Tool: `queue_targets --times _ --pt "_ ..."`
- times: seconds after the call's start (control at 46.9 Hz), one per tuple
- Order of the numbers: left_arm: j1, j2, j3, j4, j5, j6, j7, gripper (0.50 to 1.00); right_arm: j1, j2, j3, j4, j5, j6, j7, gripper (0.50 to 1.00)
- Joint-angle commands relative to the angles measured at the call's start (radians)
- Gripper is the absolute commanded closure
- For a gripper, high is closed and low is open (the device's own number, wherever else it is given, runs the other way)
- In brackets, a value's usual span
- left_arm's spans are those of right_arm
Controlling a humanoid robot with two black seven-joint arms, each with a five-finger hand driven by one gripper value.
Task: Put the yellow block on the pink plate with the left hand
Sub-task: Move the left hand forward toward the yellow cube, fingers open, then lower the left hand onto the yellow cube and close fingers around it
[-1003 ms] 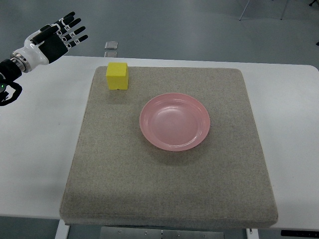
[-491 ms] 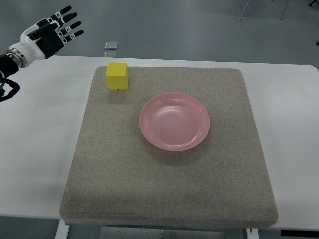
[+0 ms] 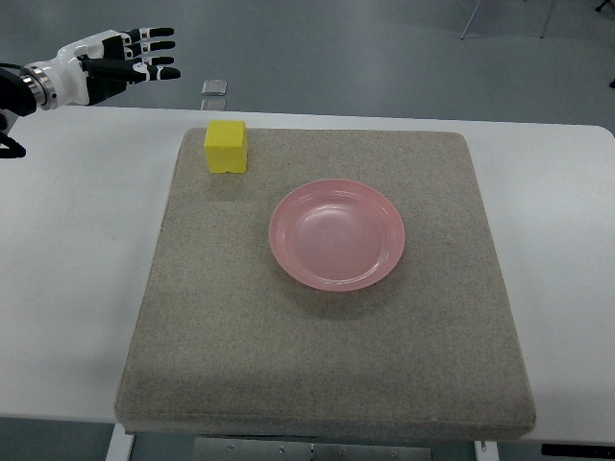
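1. Nearest us, the grey mat point(image 3: 317, 365) covers most of the white tabletop point(image 3: 77, 288).
2. The pink plate point(image 3: 336, 233) sits mid-mat, bare.
3. The yellow block point(image 3: 226, 146) stands at the mat's far-left corner, apart from the plate, roughly cubic, so we see no preferred grip axis.
4. Left hand point(image 3: 106, 67) hovers beyond the tabletop's far-left edge, fingers point(image 3: 154, 60) extended, holding nothing. Block lies right of and nearer than the fingertips; path looks clear.
5. A small grey object point(image 3: 215, 88) lies past the far edge.

Bright, even light — sharp, shadowless
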Motion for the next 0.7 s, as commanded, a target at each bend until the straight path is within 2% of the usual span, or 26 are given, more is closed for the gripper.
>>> queue_targets --times 0.0,0.192,0.405,0.683 --pt "-0.019 0.001 0.000 -0.003 0.123 0.002 -0.038 0.506 0.000 0.000 0.000 -0.001 0.000 0.001 0.000 0.576" --pt "-0.044 -0.001 0.002 -0.004 0.400 0.019 -0.076 0.506 0.000 0.000 0.000 -0.001 0.000 -0.001 0.000 0.576" --pt "-0.054 -0.002 0.023 -0.023 0.601 0.106 -0.088 0.506 0.000 0.000 0.000 -0.001 0.000 0.001 0.000 0.576" --pt "-0.104 -0.022 0.089 -0.033 0.741 0.134 -0.088 0.508 -0.002 0.000 0.000 0.001 0.000 0.001 0.000 0.576"
